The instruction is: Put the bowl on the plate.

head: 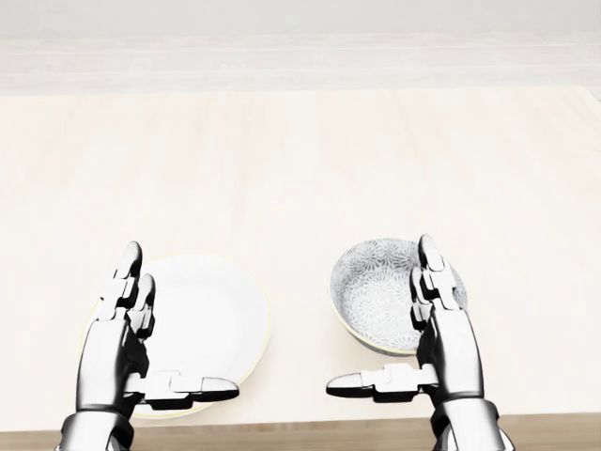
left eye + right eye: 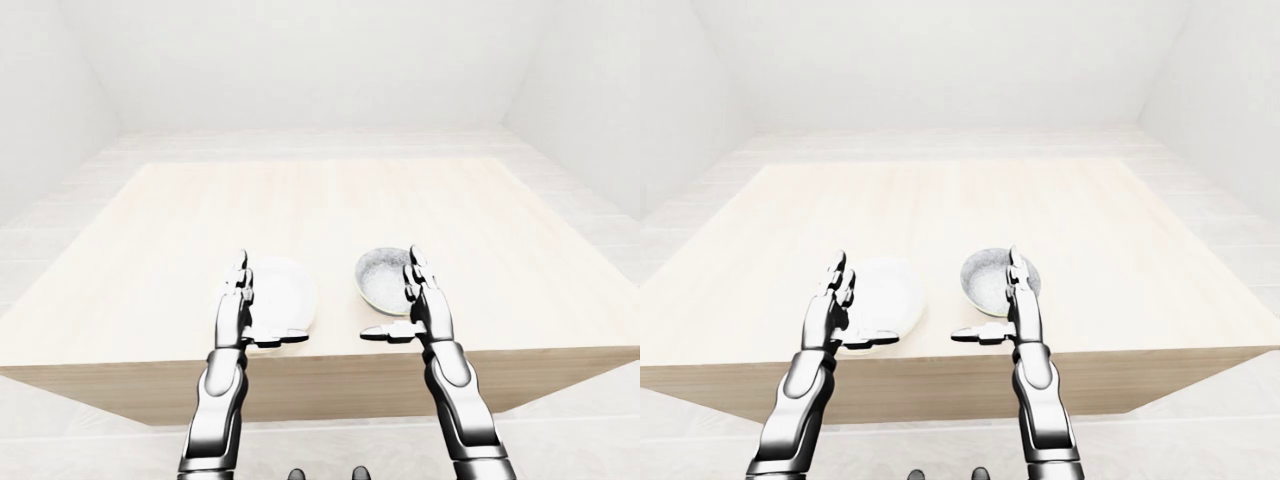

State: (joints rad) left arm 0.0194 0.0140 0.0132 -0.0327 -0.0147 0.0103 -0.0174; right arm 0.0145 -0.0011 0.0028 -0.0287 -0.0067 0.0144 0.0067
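Bowl [image 1: 383,293]: patterned grey, sits on the table [image 1: 300,160] at the head view's lower right, beside the plate, not touching it.
Plate [image 1: 208,315]: white, bare, lower left, near the table's near edge.
Right hand [image 1: 434,324]: yours is spread flat, thumb out sideways, poised at the bowl's right rim, holding nothing.
Left hand [image 1: 127,338]: spread likewise over the plate's left side, holding nothing.
Progress: 0 of 1 placements done; grasp, lift and set-down all remain.
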